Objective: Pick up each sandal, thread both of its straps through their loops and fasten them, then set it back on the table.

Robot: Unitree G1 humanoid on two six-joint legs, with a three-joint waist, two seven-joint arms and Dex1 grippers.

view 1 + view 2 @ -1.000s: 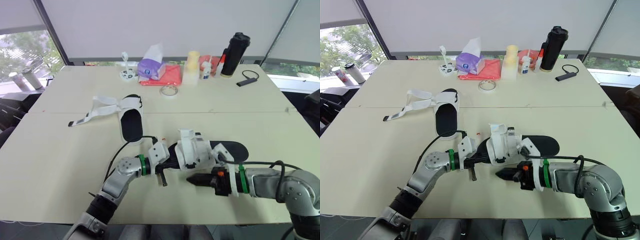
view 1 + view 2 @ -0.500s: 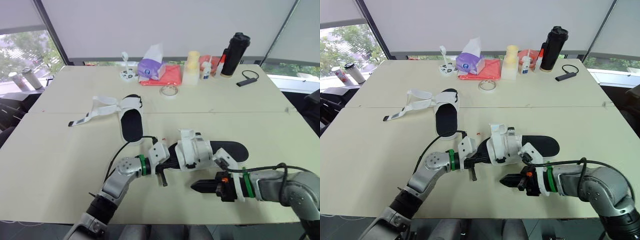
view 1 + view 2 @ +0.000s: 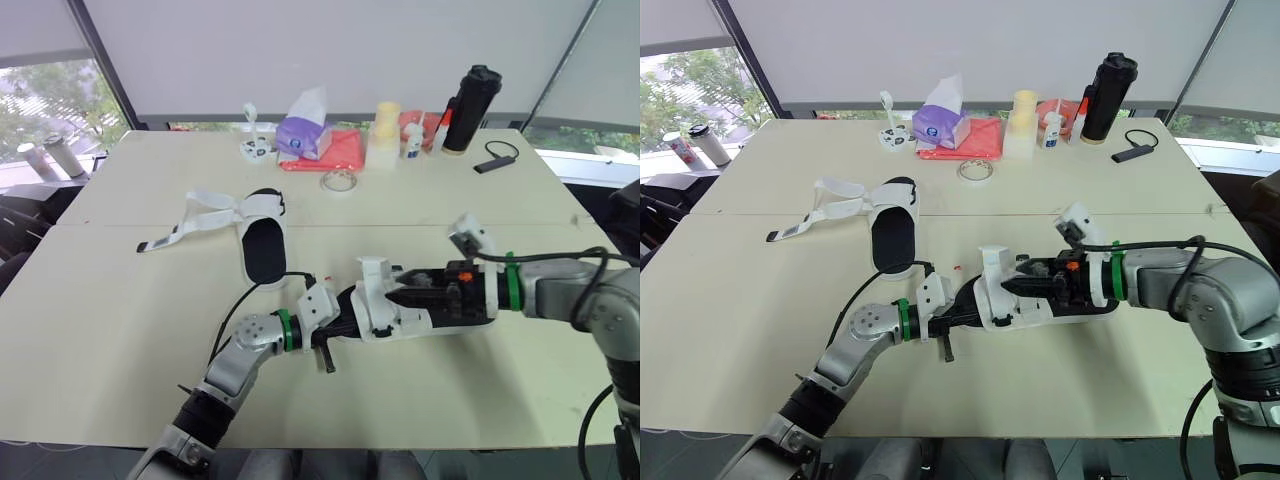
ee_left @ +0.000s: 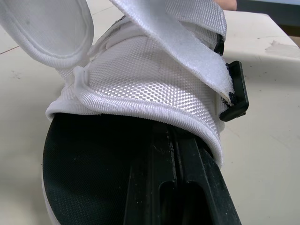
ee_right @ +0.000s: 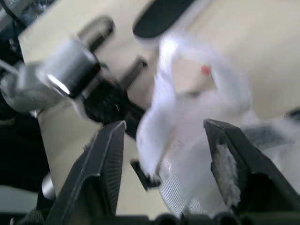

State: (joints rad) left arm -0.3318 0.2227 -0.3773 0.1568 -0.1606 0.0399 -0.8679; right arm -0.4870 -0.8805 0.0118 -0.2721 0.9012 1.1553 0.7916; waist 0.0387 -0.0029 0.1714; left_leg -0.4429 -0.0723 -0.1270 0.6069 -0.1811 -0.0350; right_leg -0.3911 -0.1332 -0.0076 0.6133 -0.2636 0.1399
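The near sandal (image 3: 440, 305), with a black sole and a white mesh upper (image 4: 154, 79), lies at the table's front middle. My left gripper (image 4: 176, 154) is shut, its fingers lying on the insole and slid in under the upper from the toe end (image 3: 335, 322). My right gripper (image 3: 393, 297) reaches in from the heel side above the sandal. It is open, and a white strap (image 5: 187, 108) lies between its spread fingers (image 5: 101, 168) without being pinched. A second sandal (image 3: 262, 242) lies further back on the left with its straps (image 3: 200, 218) spread out loose.
Along the far edge stand a tissue pack (image 3: 303, 135) on a red cloth (image 3: 335, 152), a tape roll (image 3: 338, 181), a pale cup (image 3: 385, 130), small bottles (image 3: 412, 138) and a black flask (image 3: 470, 110). A black cable piece (image 3: 495, 160) lies at the back right.
My right gripper has swung from the table in front of the sandal up over its heel side, and it has gone from shut to open. The left arm and sandal stayed put.
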